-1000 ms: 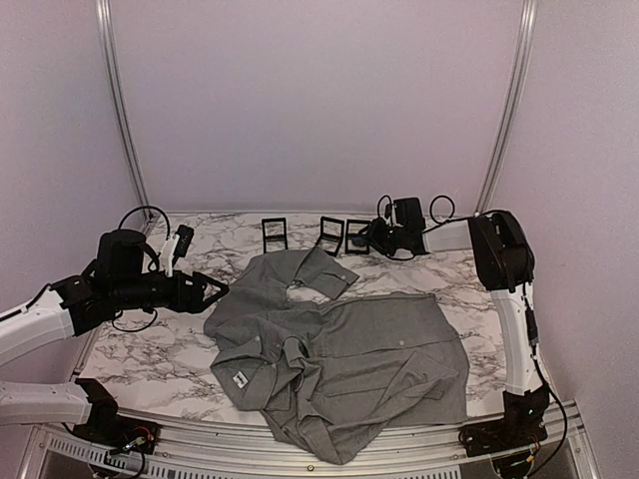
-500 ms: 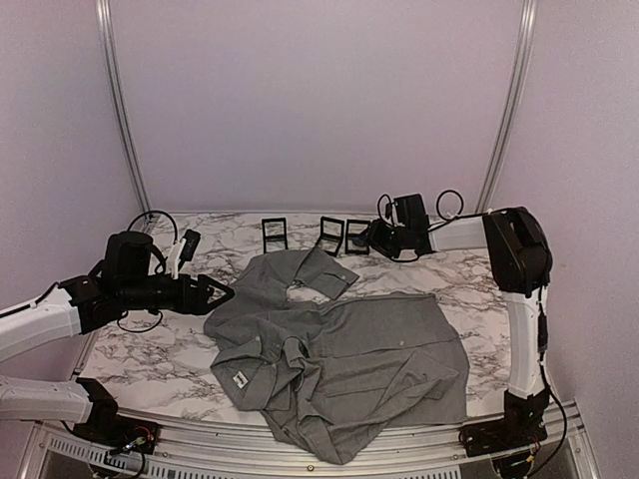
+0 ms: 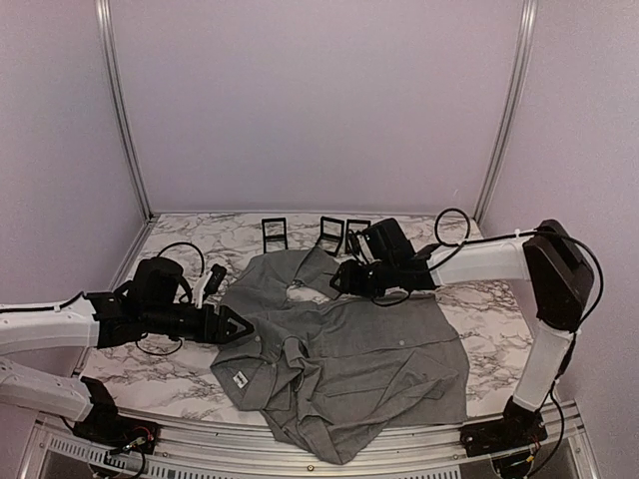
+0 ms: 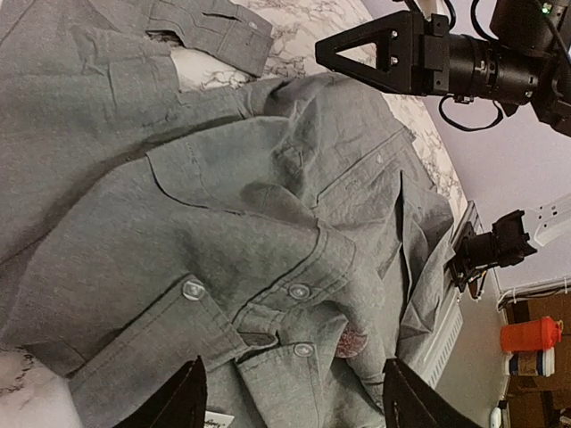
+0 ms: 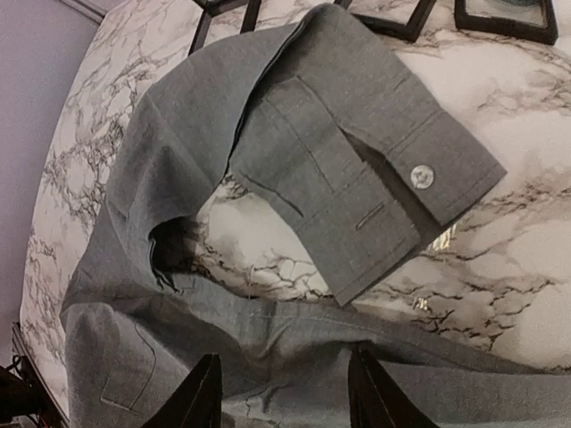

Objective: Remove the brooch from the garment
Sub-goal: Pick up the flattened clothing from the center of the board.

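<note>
Left gripper (image 4: 293,374) — jaws apart, empty — over the shirt (image 3: 379,359); right gripper (image 5: 285,357) likewise, above the sleeve cuff (image 5: 393,169).

In the left wrist view the shirt (image 4: 223,223) runs off the edges, its white label (image 4: 212,419) is cut by the bottom edge, and a reddish patch (image 4: 353,342) among the folds is too blurred to name. Only the left pincer's (image 4: 294,379) fingertips show. The right wrist view crops the black frames (image 5: 500,18) at the top.
</note>
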`<move>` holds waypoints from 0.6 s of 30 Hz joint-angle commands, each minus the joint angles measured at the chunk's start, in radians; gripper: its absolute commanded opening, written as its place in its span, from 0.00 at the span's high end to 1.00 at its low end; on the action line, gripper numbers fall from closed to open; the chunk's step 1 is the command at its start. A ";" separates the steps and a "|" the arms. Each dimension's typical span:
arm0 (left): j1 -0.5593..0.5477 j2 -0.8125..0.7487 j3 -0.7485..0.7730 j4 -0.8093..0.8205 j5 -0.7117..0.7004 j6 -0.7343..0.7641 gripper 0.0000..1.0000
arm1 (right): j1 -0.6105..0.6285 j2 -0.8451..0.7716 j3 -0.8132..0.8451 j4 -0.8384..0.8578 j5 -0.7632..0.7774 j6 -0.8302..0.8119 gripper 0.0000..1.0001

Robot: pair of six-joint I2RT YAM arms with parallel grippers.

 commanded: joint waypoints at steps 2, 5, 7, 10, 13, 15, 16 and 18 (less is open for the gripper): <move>-0.128 0.065 -0.038 0.075 -0.083 -0.056 0.32 | 0.145 -0.122 -0.054 -0.108 0.103 0.024 0.54; -0.160 0.079 -0.040 0.060 -0.111 -0.049 0.31 | 0.212 -0.164 -0.088 -0.135 0.121 0.053 0.53; -0.182 0.092 -0.037 0.044 -0.131 -0.048 0.31 | 0.264 -0.182 -0.099 -0.160 0.147 0.074 0.53; -0.222 0.108 -0.034 0.016 -0.179 -0.045 0.30 | 0.334 -0.194 -0.113 -0.178 0.165 0.106 0.53; -0.260 0.146 -0.025 0.002 -0.220 -0.040 0.28 | 0.391 -0.197 -0.117 -0.212 0.183 0.137 0.53; -0.284 0.180 -0.014 0.002 -0.231 -0.040 0.27 | 0.422 -0.206 -0.126 -0.227 0.190 0.159 0.53; -0.297 0.198 -0.007 0.002 -0.243 -0.040 0.27 | 0.437 -0.211 -0.132 -0.226 0.189 0.169 0.53; -0.311 0.234 0.004 -0.005 -0.267 -0.036 0.27 | 0.464 -0.213 -0.139 -0.227 0.186 0.177 0.53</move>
